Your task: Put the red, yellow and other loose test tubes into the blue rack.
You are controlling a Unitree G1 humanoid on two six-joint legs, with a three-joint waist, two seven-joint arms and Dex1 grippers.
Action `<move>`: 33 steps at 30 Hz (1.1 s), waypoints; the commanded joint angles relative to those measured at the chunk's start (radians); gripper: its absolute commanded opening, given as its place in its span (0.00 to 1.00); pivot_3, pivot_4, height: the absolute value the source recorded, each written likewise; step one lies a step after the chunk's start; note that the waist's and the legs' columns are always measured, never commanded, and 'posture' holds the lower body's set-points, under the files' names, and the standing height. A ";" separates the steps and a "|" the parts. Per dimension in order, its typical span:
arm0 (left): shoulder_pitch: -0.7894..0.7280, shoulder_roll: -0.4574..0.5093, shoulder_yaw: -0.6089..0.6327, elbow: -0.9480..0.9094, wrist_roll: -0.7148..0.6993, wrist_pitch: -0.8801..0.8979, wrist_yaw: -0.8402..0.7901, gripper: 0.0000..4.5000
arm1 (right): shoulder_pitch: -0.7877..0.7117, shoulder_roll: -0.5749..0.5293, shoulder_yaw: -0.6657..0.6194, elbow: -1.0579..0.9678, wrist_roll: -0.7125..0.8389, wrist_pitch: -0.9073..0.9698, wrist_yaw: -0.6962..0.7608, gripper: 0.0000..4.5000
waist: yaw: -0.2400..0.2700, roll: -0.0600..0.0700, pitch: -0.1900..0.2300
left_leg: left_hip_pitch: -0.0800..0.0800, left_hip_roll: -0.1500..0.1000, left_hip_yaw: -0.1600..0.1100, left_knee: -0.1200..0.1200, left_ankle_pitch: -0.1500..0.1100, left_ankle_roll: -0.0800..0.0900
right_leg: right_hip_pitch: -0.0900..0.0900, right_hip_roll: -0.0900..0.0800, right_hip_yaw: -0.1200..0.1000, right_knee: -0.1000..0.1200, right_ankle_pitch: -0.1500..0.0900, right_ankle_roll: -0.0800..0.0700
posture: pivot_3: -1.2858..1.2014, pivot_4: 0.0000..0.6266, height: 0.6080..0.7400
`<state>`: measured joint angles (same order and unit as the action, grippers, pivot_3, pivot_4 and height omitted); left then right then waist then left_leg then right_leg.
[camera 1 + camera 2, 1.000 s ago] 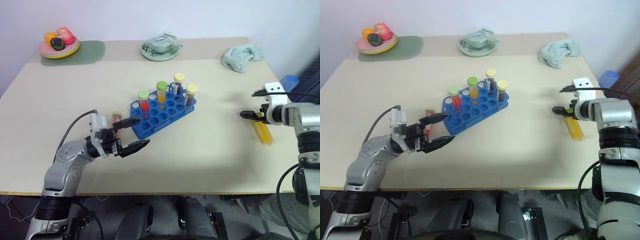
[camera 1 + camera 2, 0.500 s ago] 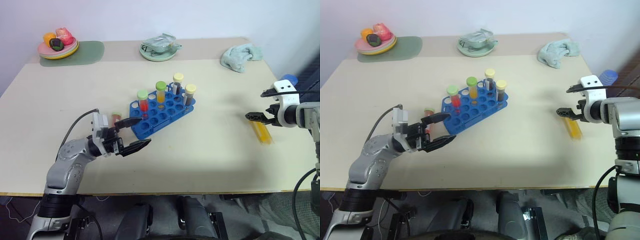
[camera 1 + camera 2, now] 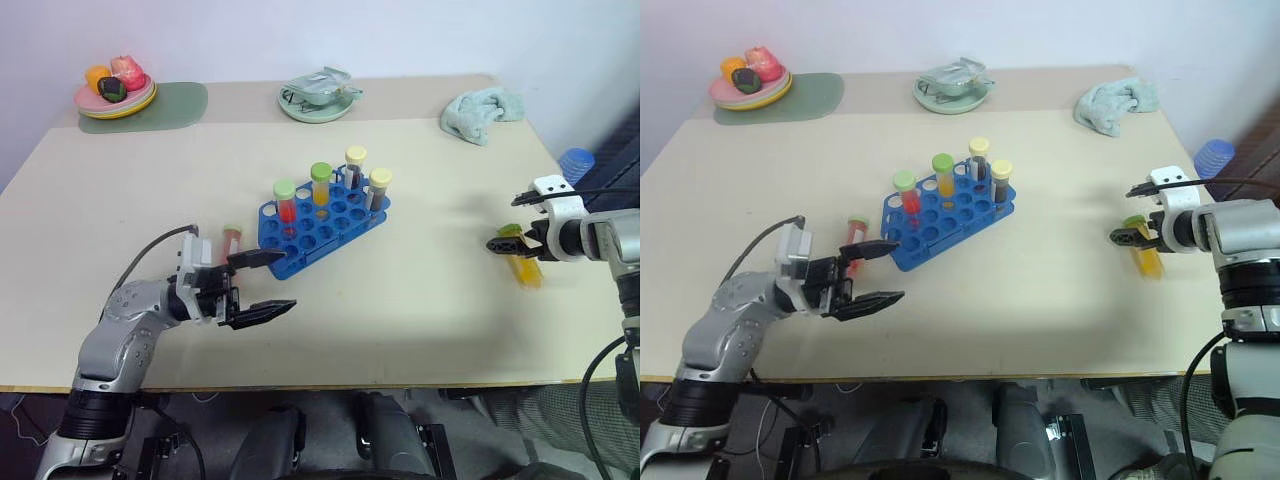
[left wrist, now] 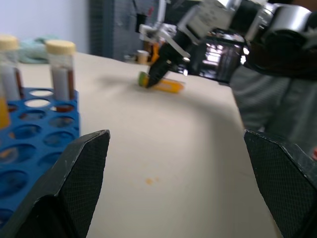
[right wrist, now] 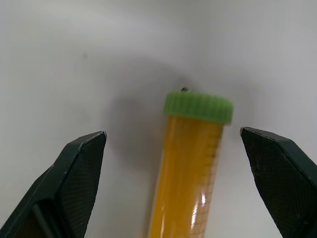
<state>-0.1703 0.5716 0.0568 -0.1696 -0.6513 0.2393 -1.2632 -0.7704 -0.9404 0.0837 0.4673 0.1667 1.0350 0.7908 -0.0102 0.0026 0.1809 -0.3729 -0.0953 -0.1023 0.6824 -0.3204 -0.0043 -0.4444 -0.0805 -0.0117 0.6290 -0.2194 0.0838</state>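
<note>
Change: right gripper [image 3: 508, 243] is now hanging over the cap end of the yellow tube [image 3: 522, 262], having come in from beside it; left gripper [image 3: 262, 284] has shifted only slightly beside the red tube [image 3: 231, 240].
Yellow tube: lying flat near the table's [image 3: 420, 300] right edge, green cap pointing toward the blue rack [image 3: 322, 222].
Red tube: lying just beside the rack's left end.
Right gripper: released, fingers [image 5: 79, 173] spread wide either side of the tube.
Left gripper: released, holding nothing.
Doing it well: probably centring the fingers across the tube's body, then lowering before closing.
Risk: a grip near the cap is likely rolling the tube away.
</note>
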 commanded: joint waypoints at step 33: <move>-0.018 0.049 0.066 0.001 -0.047 0.034 -0.030 0.98 | 0.250 0.264 -0.320 -0.933 0.510 -0.004 0.151 0.17 | 0.006 -0.001 0.000 | 0.000 0.001 -0.001 0.001 -0.002 0.003 | 0.001 0.001 0.000 0.000 0.001 0.001 | 0.52 0.24 1.00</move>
<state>-0.1911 0.6155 0.0882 -0.1594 -0.6850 0.2890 -1.3009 -0.5144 -0.6892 -0.1938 -0.4172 0.6342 1.0650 0.9709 -0.0046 0.0018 0.1806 -0.3729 -0.0945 -0.1033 0.6834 -0.3221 -0.0016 -0.4437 -0.0795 -0.0118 0.6288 -0.2186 0.0850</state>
